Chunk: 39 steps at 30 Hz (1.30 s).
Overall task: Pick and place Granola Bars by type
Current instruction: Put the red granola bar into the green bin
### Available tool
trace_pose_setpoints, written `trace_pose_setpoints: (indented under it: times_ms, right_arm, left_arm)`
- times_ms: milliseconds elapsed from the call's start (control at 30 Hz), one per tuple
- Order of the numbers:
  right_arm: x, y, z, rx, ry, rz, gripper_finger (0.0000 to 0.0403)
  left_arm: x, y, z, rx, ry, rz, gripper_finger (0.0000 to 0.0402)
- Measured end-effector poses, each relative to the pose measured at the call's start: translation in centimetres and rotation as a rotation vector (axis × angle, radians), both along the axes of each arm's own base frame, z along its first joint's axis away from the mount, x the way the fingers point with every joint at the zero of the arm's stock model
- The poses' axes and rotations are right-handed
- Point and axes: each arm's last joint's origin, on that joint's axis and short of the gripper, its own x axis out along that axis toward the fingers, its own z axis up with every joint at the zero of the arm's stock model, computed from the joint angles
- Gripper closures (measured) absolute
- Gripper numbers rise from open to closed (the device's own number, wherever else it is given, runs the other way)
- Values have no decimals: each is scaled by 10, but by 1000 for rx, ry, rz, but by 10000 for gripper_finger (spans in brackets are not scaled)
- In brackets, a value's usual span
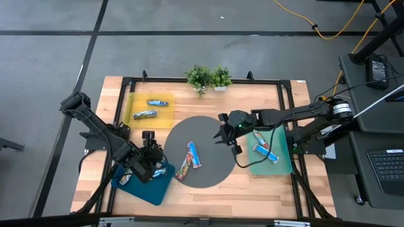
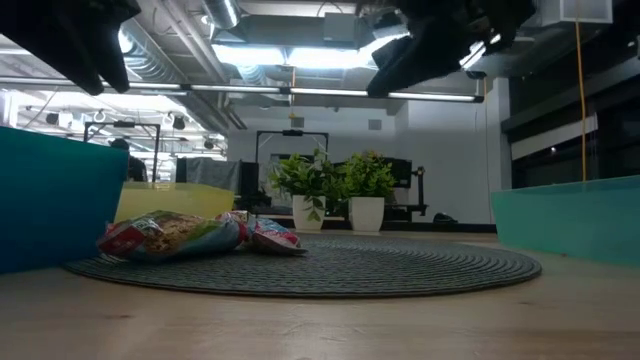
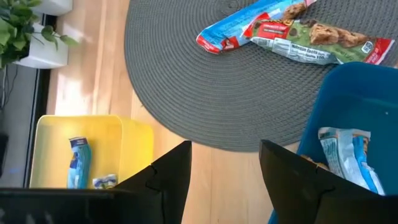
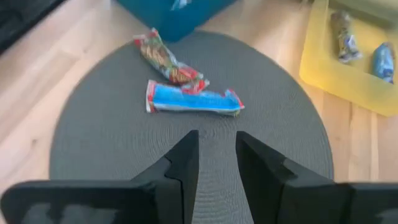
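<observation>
Two granola bars lie touching on the round grey mat (image 1: 199, 150), left of centre: a blue bar (image 1: 194, 154) and a multicoloured bar (image 1: 183, 169). Two more bars (image 1: 151, 108) are in the yellow tray (image 1: 131, 108), two in the dark blue tray (image 1: 151, 190), two in the green tray (image 1: 278, 167). Right gripper (image 1: 228, 140) hovers over the mat's right edge, fingers a narrow gap apart, holding nothing. Left gripper (image 1: 153, 161) is above the blue tray, fingers apart, also empty.

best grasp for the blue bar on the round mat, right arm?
Grip the blue bar near one end, across its narrow width, from straight above. It lies flat on the grey mat; its middle touches the multicoloured bar, so stay off that part. Right gripper is only slightly open.
</observation>
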Motion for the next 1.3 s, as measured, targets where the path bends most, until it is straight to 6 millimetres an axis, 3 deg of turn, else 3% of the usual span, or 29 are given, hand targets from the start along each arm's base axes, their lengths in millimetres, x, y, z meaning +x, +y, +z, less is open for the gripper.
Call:
trace_pose_setpoints:
  times_ms: [167,367,567,733,1000,1300]
  right_arm:
    - [7,0,-9,-51,14,41,272]
    - [23,1,-8,-91,4,75,200]
    - [45,2,-23,-93,32,77,149]
    - [72,2,-40,-119,85,102,142]
    - [103,9,-62,-338,260,271,141]
    - [129,13,-73,-500,257,477,141]
  left_arm:
    - [0,0,0,9,-7,2,223]
    - [1,2,1,59,-45,10,224]
    - [1,3,2,103,-78,19,224]
    - [1,3,2,109,-73,10,224]
    - [1,3,2,95,-85,32,224]
    - [1,3,2,94,-90,37,224]
